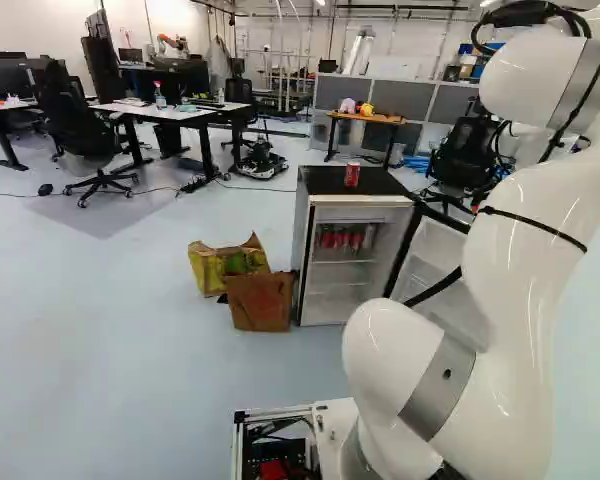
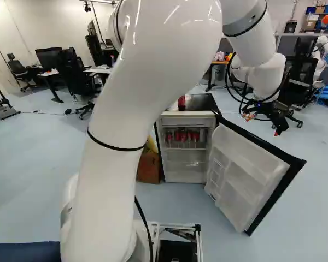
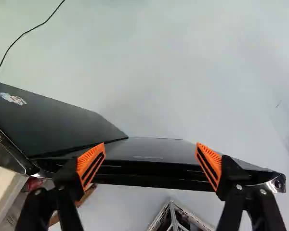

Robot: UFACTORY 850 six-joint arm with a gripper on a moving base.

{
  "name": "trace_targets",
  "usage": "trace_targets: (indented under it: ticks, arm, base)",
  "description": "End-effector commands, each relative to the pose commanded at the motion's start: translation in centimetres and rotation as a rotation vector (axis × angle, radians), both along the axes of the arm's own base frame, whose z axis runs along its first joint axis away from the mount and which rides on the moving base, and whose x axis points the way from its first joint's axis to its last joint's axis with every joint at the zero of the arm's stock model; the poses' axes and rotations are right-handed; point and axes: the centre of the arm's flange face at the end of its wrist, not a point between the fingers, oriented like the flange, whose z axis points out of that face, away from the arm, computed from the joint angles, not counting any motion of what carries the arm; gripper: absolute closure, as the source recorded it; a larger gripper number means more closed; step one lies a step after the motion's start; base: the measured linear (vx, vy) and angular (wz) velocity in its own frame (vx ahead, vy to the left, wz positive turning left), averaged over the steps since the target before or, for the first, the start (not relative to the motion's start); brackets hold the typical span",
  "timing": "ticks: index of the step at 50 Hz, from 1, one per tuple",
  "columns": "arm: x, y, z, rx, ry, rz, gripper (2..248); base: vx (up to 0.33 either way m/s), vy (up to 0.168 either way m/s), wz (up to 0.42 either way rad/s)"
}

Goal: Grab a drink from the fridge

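Several red cans [image 1: 338,240] stand in a row on the upper shelf inside the fridge [image 1: 302,240], close below the top of its opening. Another red can [image 1: 352,175] stands upright on the fridge's dark top, near the front edge and roughly midway between the side edges. The fridge door [image 2: 238,169] is swung wide, showing its white inner side and moulded racks. By the door, the end effector [image 2: 261,121] has its fingers spread well apart; in the wrist view the door's dark upper edge runs across beneath them, though whether they touch it I cannot tell. Beside the fridge, a yellow bag [image 1: 208,268] and a brown bag [image 1: 260,303] sit on the smooth, pale blue-grey floor [image 1: 130,340]. Farther back, a small wooden table [image 1: 378,118] holds pink and yellow objects before grey partitions [image 1: 450,104]. White desks [image 1: 185,114] and a black office chair [image 1: 72,118] occupy the far left of the left base view; another robot [image 2: 322,48] stands at the far right of the right base view.
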Motion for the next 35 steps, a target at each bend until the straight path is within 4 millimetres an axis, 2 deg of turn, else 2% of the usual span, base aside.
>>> trace_targets:
  ticks: [35]
  arm:
    - [3.6, -3.7, -1.7, 0.102, 0.067, 0.021, 3]
  base:
    - [0.0, 0.0, 0.0]
